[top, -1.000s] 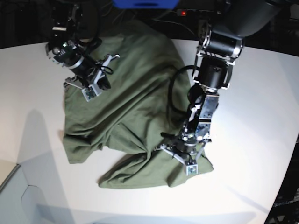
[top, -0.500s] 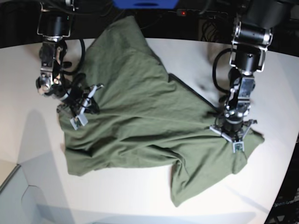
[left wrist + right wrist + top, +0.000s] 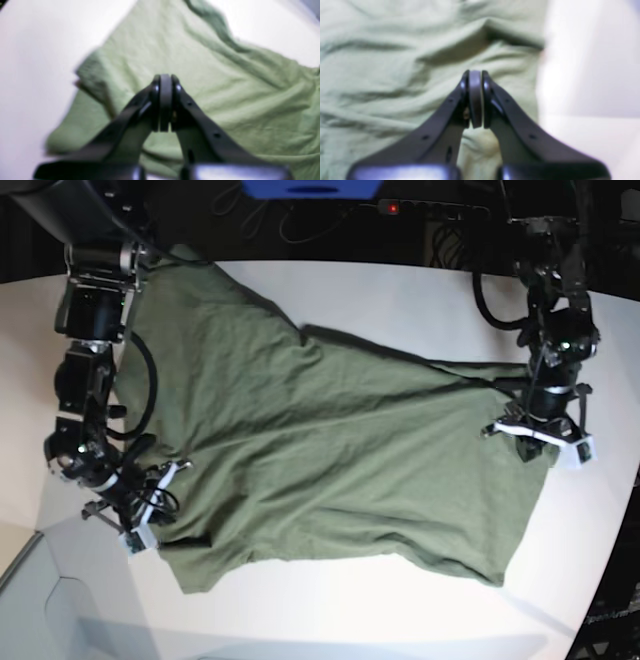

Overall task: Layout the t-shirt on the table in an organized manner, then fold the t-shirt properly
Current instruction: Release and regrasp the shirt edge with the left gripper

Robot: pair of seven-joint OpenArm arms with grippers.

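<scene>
Both arms reach down at opposite shirt edges — left gripper (image 3: 540,442) at 3 o'clock, right gripper (image 3: 135,515) at 8 o'clock — each with jaws pressed together over the t-shirt (image 3: 330,450), spread on the table (image 3: 400,300).

A: Where does the base view look from?

B: From high above, facing down on the whole smooth white desk (image 3: 420,300) and the olive-green cotton t-shirt (image 3: 330,450).

A: And the wrist views?

B: Each rides close behind its own black jaws, blurred, facing the same green cloth (image 3: 225,82) (image 3: 382,70) and a strip of desk.
</scene>
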